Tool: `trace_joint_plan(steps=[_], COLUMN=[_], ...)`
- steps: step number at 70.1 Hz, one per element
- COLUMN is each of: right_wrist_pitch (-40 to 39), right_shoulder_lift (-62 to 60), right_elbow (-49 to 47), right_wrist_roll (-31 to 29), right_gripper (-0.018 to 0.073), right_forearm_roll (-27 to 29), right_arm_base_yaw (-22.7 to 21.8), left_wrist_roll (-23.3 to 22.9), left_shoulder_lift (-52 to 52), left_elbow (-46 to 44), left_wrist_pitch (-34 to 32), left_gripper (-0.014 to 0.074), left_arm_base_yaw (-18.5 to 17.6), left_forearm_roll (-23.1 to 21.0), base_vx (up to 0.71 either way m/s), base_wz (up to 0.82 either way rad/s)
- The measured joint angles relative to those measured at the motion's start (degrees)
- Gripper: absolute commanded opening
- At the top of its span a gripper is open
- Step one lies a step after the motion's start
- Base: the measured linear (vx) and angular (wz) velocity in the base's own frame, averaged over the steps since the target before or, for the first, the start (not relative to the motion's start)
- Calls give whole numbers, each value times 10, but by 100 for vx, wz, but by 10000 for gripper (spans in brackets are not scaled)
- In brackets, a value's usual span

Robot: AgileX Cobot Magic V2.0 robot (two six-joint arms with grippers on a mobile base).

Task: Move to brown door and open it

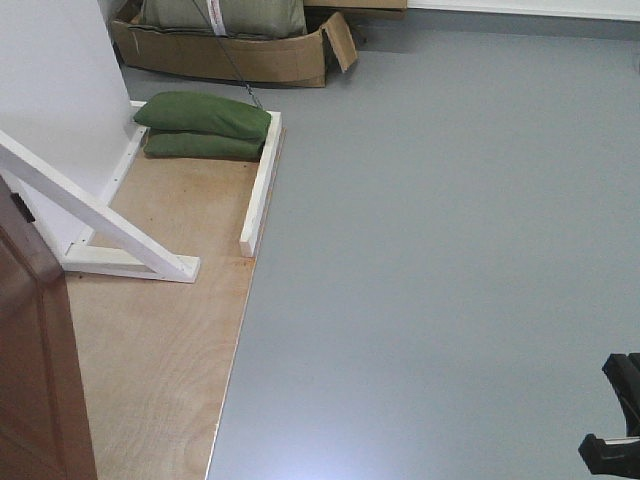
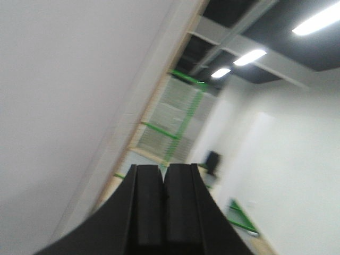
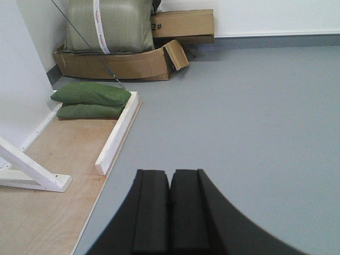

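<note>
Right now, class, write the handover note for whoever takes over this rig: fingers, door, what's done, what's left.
Left gripper: fingers shut, empty, pointing up along a white panel.
Right gripper: fingers shut, empty, above the grey floor.
Brown door: only its edge shows, at the lower left of the front view. The handle is out of sight.
Done: the base stands close to the door.
Left: find the handle, grip it and open the door. Whether it is already ajar cannot be told.

The brown door [image 1: 30, 360] is cropped by the left edge; the left wrist view is blurred.
</note>
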Motion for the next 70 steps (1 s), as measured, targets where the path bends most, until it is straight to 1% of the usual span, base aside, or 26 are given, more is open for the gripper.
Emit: trace_joint_plan(steps=[9,19,30,37,49,61,70], right_wrist_pitch=[0,0,0,0,0,0,0], right_shoulder_lift=[0,0,0,0,0,0,0], right_elbow=[0,0,0,0,0,0,0], right_wrist_roll=[0,0,0,0,0,0,0], right_gripper=[0,0,0,0,0,0,0], right_forearm_roll=[0,0,0,0,0,0,0], right_arm_base_yaw=[0,0,0,0,0,0,0], left_wrist_roll=[-12,-14,-15,-15,-16,-16,-16], left_shoulder_lift=[0,0,0,0,0,0,1], left_elbow=[0,0,0,0,0,0,0], left_wrist_pitch=[31,61,112,152,229,299,338], left_gripper=[17,17,17,17,17,17,17], left_arm_base_yaw=[-45,-93,-141,-164,-192,-235,-275], left_forearm_roll=[1,1,4,5,9,15,20], base_vx=[0,0,0,0,0,0,0], base_wz=[0,0,0,0,0,0,0])
